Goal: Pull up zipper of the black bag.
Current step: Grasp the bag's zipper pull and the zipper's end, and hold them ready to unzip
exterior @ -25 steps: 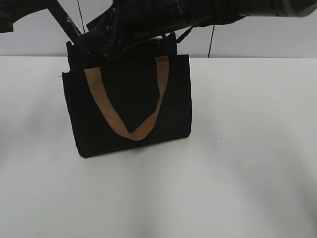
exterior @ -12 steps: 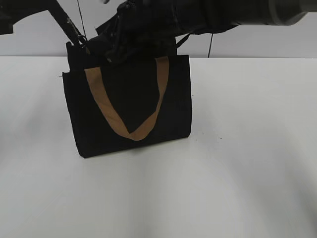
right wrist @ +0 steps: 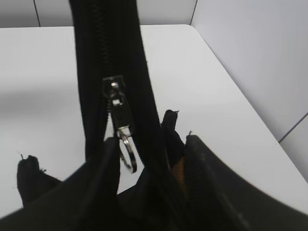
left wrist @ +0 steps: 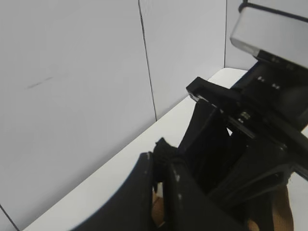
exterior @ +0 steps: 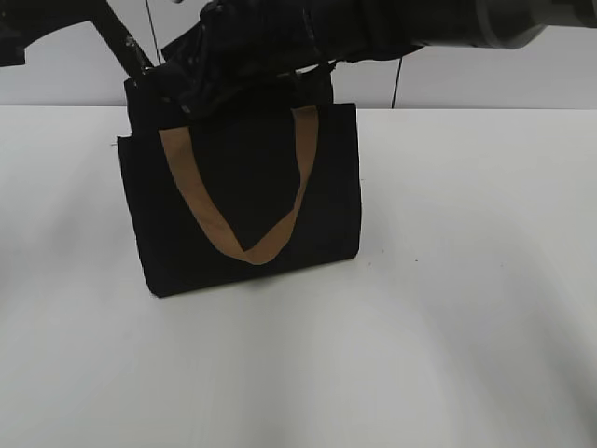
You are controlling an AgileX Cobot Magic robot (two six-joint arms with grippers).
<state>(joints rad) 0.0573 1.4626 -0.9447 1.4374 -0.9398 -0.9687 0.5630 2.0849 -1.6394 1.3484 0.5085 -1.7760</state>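
My right gripper [right wrist: 149, 159] stands open around the boxy black fabric bag's [exterior: 247, 201] zipper [right wrist: 108, 53]; silver pull tab [right wrist: 120, 118] ungrasped. Left gripper's [left wrist: 159, 180] state unclear. Pulling remains.

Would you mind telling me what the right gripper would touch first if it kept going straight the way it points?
Most likely the zipper: its silver pull hangs just ahead, between the right gripper fingers, though depth is hard to judge.

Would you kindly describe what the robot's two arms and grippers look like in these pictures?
Both arms are black. In the exterior view the right arm is bulky, wrapped in glossy, crinkled black covering, with a grey band near its far end. The left arm shows as a thin black strut with a thin cable beside it. The left gripper and right gripper have broad, matte black fingers with scuffed edges.
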